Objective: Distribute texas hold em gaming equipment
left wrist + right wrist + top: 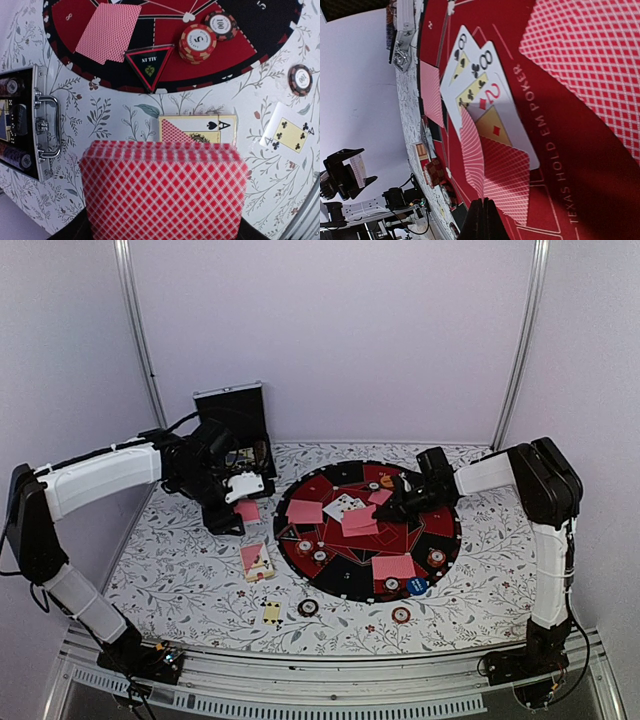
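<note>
Evidently the left gripper [240,508] serves as the dealer's hand. Its jaws are clamped on a thick deck of pink diamond-backed playing cards [162,192], held back-out above the floral tablecloth [115,115] just off the mat's edge, probably so single cards can be drawn from it. The right gripper [482,220] is pinched fully closed with a bent pink-backed card between its fingers, its tip down at a face-down pink-backed card [505,172] that overlaps a fan of white-faced cards [472,82], two eights and a two of diamonds. Whether it touches I cannot tell, but a closed tip suits setting the held card into place. Around them, the round red-and-black felt poker mat [440,525] carries more face-down cards and striped red and black chips [197,42] shared among its segments, while the open silver-edged black case [37,150] lies beside it.
</note>
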Available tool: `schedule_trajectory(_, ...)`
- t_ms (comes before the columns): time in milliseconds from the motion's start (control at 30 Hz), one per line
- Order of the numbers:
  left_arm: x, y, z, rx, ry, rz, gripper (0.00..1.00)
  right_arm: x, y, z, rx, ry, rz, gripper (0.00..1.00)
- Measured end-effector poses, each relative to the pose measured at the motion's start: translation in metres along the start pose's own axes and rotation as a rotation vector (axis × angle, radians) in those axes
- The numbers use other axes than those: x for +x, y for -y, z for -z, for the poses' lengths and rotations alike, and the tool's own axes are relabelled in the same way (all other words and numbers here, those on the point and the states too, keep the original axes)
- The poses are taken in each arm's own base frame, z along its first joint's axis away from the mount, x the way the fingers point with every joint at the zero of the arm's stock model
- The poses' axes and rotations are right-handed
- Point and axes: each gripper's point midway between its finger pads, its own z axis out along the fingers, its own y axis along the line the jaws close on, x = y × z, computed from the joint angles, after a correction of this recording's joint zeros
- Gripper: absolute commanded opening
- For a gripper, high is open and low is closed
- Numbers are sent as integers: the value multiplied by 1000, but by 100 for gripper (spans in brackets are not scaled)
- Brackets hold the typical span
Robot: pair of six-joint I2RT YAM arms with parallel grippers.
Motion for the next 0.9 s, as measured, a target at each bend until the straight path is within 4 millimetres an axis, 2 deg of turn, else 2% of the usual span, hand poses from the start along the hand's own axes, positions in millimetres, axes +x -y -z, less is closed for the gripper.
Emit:
schedule_trajectory(100, 11, -6, -2, -6, -11, 24, 0, 4, 16, -3, 50, -11, -9, 2)
schedule_trajectory(233, 25, -15, -5, -23, -18, 56, 0, 7, 31, -5, 111, -19, -10, 10)
schedule_trajectory(367, 47, -21, -8, -33, -38, 94, 0, 2, 32, -3, 143, -8, 20, 18)
schedule_trajectory(700, 89, -24, -25, -45, -74, 164, 0, 0, 32, 0, 182, 1, 75, 23)
schedule_trajectory(900, 99, -29, -30, -62, -73, 187, 0, 1, 33, 2, 206, 2, 89, 27)
